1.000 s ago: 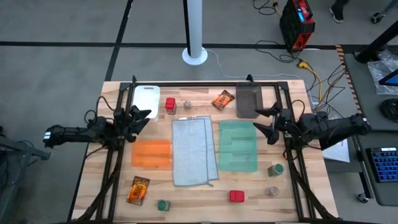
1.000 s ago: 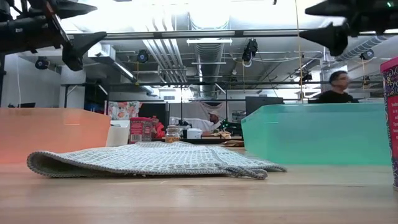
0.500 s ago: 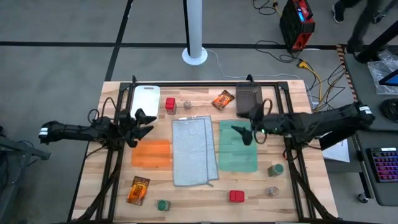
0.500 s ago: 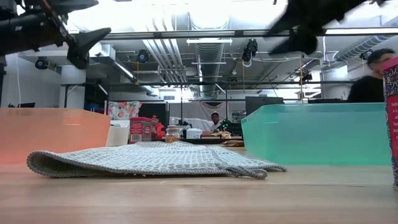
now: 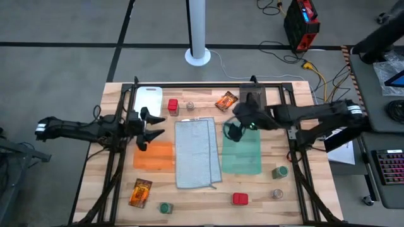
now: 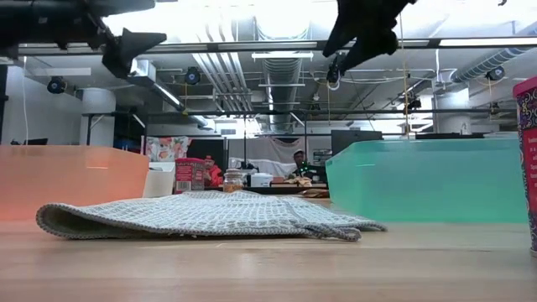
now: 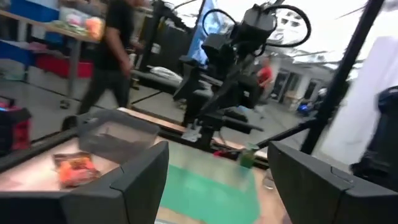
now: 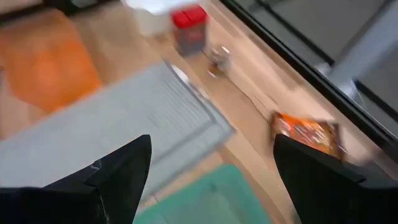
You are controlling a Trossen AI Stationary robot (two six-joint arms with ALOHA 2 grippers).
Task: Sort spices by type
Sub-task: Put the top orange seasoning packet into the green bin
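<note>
The spices stand apart on the wooden table. Along the far side are a red container [image 5: 173, 106], a clear shaker [image 5: 190, 106] and an orange-brown packet [image 5: 226, 101]. Along the near side are a second packet [image 5: 140, 192], a green-topped jar [image 5: 165, 207], a red container [image 5: 239, 199], a shaker [image 5: 277, 193] and a green-topped jar [image 5: 279, 171]. My left gripper [image 5: 156, 126] hangs open above the orange bin's far edge. My right gripper [image 5: 231, 132] hangs open, slanting down, over the green bin's far left corner. Neither holds anything.
A grey cloth lies flat between an orange [image 5: 154, 155] bin and a green [image 5: 242, 147] bin. A white board [image 5: 148, 99] and a dark grey bin [image 5: 252, 103] sit at the far edge. Black frame rails run along both sides of the table.
My right gripper has swung from the table's right side toward the middle and tipped from level to slanting down, staying open. My left gripper has moved a little toward the middle, still open. No spice has moved.
</note>
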